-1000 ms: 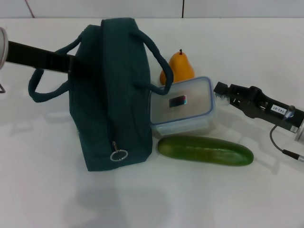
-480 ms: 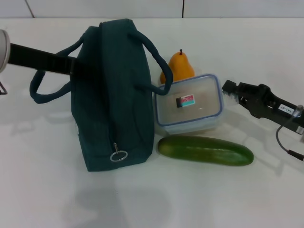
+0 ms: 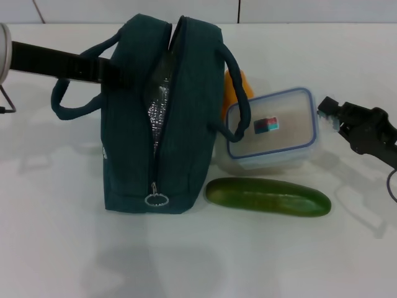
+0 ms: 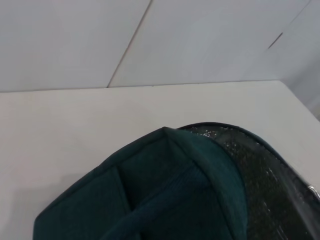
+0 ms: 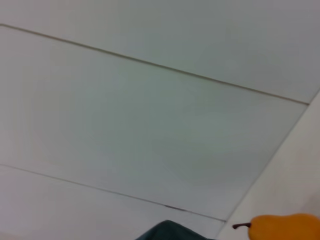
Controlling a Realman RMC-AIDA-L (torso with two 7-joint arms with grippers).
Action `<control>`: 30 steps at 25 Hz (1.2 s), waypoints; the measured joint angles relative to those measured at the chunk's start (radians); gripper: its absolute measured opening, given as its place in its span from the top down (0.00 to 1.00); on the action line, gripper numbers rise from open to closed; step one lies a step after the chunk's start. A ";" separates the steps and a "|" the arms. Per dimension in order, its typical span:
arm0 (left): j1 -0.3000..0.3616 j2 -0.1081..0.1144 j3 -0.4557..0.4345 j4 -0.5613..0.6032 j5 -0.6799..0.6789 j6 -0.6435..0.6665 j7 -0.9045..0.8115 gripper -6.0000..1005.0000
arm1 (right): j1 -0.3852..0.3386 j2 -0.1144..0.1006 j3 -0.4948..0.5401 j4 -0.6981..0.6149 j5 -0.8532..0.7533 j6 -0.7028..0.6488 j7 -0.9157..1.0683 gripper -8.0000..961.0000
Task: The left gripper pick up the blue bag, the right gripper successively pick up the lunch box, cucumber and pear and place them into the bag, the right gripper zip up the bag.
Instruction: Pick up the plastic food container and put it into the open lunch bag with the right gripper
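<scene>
You have a plain white table (image 3: pixel 205 261) spanning the whole work area, its surface matte and carrying soft shadows. Along the far edge you will see a wall of pale panels (image 3: pixel 124 9), divided by thin dark seams; one upright seam stands right of centre. At the far left edge, note a thin dark cable hanging from the left arm, only partly in view.
</scene>
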 joint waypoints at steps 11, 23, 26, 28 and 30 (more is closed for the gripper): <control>-0.010 0.000 0.002 0.001 -0.003 0.010 -0.020 0.95 | -0.065 -0.006 0.001 -0.002 0.068 -0.077 0.009 0.89; -0.010 -0.005 0.000 0.002 -0.002 0.010 -0.017 0.95 | -0.129 -0.021 0.002 -0.006 0.110 -0.112 0.010 0.89; -0.010 -0.006 0.000 0.002 -0.002 0.009 -0.017 0.95 | -0.135 -0.025 0.002 -0.006 0.125 -0.129 0.028 0.89; -0.010 -0.007 0.000 0.002 -0.002 0.009 -0.015 0.95 | -0.139 -0.025 0.002 -0.006 0.147 -0.148 0.053 0.89; -0.010 -0.009 0.002 0.002 -0.002 0.005 -0.013 0.95 | -0.138 -0.024 0.002 -0.006 0.167 -0.176 0.069 0.89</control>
